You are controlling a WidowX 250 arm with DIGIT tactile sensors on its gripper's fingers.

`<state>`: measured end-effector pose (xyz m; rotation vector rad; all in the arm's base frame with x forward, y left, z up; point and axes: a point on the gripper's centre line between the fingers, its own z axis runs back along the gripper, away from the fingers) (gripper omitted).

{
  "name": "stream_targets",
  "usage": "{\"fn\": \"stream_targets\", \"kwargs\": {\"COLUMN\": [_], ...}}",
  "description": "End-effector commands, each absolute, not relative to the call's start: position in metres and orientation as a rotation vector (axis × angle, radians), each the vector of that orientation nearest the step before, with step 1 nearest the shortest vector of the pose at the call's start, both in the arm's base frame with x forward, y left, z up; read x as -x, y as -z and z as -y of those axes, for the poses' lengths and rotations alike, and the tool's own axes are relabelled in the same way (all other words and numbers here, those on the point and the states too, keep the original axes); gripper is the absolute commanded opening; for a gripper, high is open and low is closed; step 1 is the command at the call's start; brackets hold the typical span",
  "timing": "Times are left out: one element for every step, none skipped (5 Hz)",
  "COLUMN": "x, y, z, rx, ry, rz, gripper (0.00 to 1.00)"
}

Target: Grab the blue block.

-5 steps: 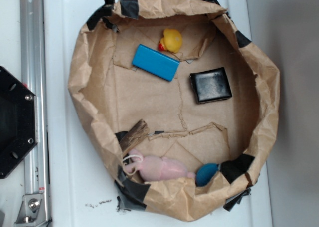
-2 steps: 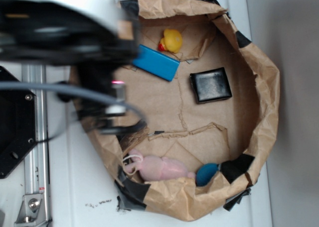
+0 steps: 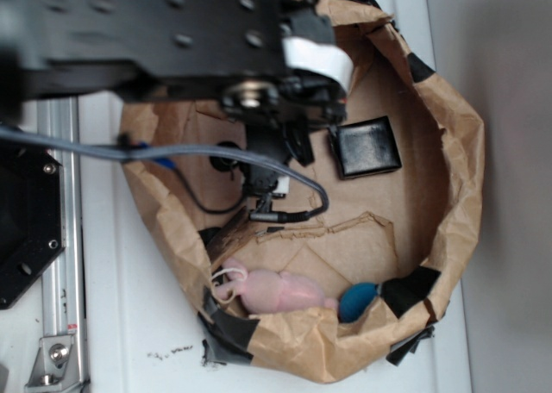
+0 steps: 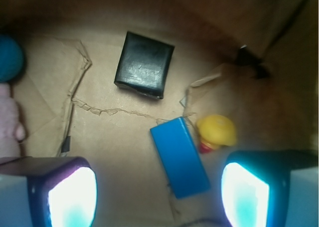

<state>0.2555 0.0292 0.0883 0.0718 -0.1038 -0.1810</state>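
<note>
The claw [image 4: 158, 197] hangs wide open and empty above the blue block [image 4: 179, 157], which lies askew touching the duck [image 4: 217, 131], so an unaligned descent could nudge block or duck.

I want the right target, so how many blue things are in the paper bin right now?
2. The blue block lies between the open gripper fingers, beside the yellow duck. A darker teal ball sits at the wall by the pink toy. The arm may hide others.

Exterior evenly lit, arm [image 3: 155, 40] blurred; wrist view dim, fingertips [image 4: 72, 197] glaring.
</note>
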Motion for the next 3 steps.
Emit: {"fn": "stream_targets", "kwargs": {"x": [-0.247,-0.255,-0.26], "y": [-0.042,-0.026,-0.022], "z": [-0.032,-0.05,-0.046], "rx": [-0.111,-0.129,-0.124], "ry": [0.208,0.181,0.196], "rz": [0.045,0.031,0.034], "gripper": [1.0,1.0,1.0]}}
